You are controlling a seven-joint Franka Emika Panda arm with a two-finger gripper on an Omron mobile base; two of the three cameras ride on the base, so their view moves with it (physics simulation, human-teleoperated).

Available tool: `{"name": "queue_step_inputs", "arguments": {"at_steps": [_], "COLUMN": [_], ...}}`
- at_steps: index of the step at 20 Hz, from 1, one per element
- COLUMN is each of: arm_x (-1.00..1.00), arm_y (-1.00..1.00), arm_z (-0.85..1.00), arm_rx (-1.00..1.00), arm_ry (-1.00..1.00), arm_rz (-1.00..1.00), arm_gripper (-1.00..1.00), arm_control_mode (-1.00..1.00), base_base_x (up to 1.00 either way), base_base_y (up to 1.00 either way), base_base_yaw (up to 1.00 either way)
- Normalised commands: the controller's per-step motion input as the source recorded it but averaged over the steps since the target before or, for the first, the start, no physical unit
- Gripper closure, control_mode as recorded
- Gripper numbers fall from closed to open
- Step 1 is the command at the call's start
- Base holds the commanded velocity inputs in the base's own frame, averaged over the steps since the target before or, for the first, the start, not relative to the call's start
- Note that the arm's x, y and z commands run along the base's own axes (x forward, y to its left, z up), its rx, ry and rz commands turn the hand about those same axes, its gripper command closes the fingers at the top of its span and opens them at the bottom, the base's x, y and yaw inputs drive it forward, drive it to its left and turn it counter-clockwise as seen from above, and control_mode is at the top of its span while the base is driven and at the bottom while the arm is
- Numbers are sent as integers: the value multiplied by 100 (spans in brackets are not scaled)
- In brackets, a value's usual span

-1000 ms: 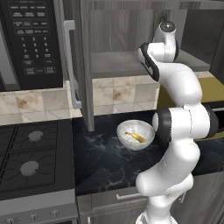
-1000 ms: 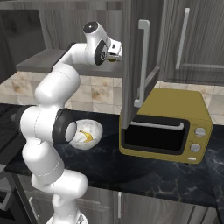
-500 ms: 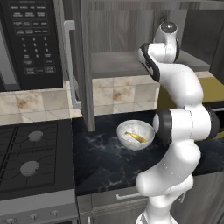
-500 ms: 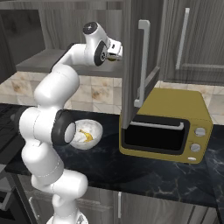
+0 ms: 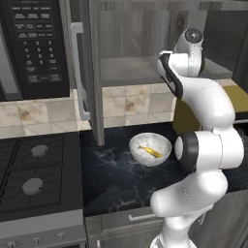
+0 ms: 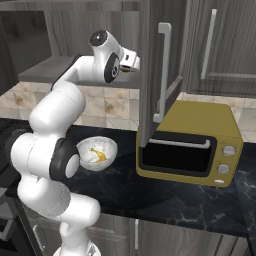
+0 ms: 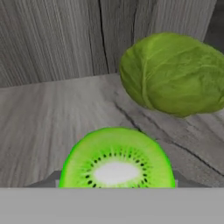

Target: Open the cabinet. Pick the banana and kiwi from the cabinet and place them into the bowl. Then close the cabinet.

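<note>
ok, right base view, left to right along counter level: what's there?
Robot arm → bowl with the banana in it → open cabinet door → yellow oven.

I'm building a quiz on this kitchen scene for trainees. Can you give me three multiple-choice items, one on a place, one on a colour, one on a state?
1. Where does the banana lie?
A. in the bowl
B. on the stove
C. on the cabinet shelf

2. What colour is the toaster oven?
A. red
B. mustard yellow
C. white

3. How do the cabinet doors stand?
A. both shut
B. both open
C. removed

Answers: 1 A, the banana rests inside the white bowl on the counter; 2 B, its body is mustard yellow with a dark window; 3 B, both doors are swung out and the cabbage lies on the exposed shelf.
</note>
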Motion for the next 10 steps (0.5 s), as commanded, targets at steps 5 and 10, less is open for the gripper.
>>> {"name": "queue_step_inputs", "arguments": {"at_steps": [5,10], "arm_x": [-56,-53], "arm_y": [0,0], "arm_z": [7,27], "arm_rx": [-1,-5], "arm_ry": [0,0], "arm_rz": [-1,-1], "arm_gripper": [100,100], "arm_control_mode": [-100,-100], "base_base_x": [0,0], "base_base_y": [0,0], "base_base_yaw": [0,0]}}
